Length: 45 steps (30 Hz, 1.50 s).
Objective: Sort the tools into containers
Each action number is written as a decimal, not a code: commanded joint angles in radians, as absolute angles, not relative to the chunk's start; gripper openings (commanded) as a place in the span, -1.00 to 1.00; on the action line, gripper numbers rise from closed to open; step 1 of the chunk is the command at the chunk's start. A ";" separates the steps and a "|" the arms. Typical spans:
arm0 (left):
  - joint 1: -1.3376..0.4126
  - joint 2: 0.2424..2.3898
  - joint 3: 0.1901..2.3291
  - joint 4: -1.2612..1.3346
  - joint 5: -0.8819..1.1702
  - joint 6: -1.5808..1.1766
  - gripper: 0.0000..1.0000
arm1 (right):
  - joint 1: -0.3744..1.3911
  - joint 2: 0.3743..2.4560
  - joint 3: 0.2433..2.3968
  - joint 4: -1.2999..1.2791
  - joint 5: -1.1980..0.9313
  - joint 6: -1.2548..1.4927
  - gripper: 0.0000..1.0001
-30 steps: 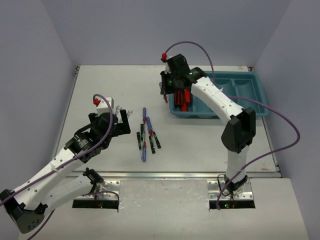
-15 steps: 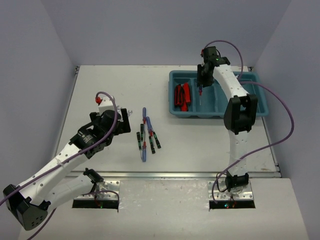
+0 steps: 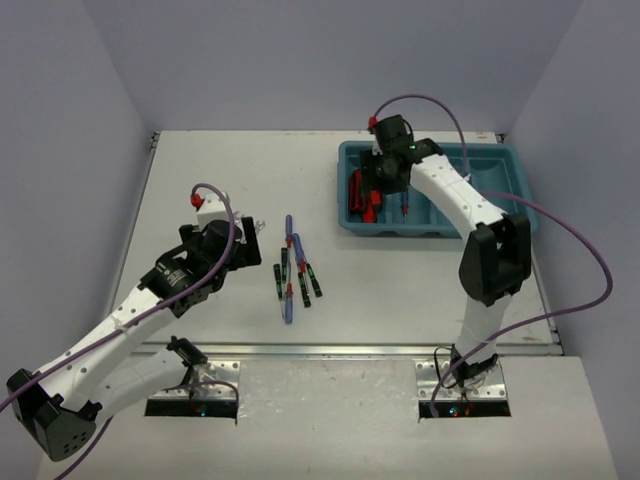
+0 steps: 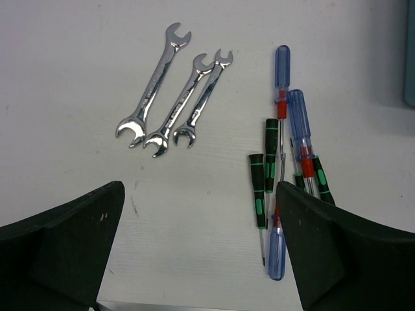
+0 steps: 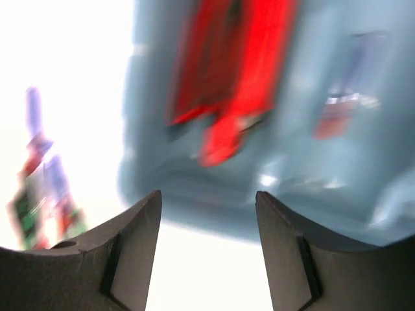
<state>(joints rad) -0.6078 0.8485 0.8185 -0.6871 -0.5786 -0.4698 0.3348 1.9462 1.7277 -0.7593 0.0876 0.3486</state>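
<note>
My right gripper (image 5: 207,201) hangs over the left end of the teal-blue plastic tray (image 3: 520,185) at two o'clock on the table, fingers parted and empty. Red-and-black pliers (image 3: 362,195) lie in its leftmost compartment and one blue-handled screwdriver (image 3: 403,207) in the next, so I judge a drop finished and another fetch due. My left gripper (image 4: 200,188) is spread wide, holding nothing, with three silver wrenches (image 4: 180,102) at its eleven o'clock and the heap of loose screwdrivers (image 4: 257,188) at three; next I must straddle one tool cleanly.
</note>
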 commanded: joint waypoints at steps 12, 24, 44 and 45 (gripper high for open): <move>-0.600 0.779 0.820 -0.669 -0.612 -0.485 1.00 | 0.823 2.034 1.659 -0.534 0.242 0.505 -0.14; -0.601 0.776 0.815 -0.653 -0.578 -0.472 1.00 | 0.830 2.243 1.774 -0.552 0.175 0.518 -0.23; -0.603 0.753 0.813 -0.649 -0.572 -0.468 1.00 | 0.816 2.330 1.867 -0.620 0.228 0.567 -0.61; -0.603 0.751 0.813 -0.649 -0.572 -0.468 1.00 | 0.816 2.315 1.868 -0.620 0.223 0.568 -0.65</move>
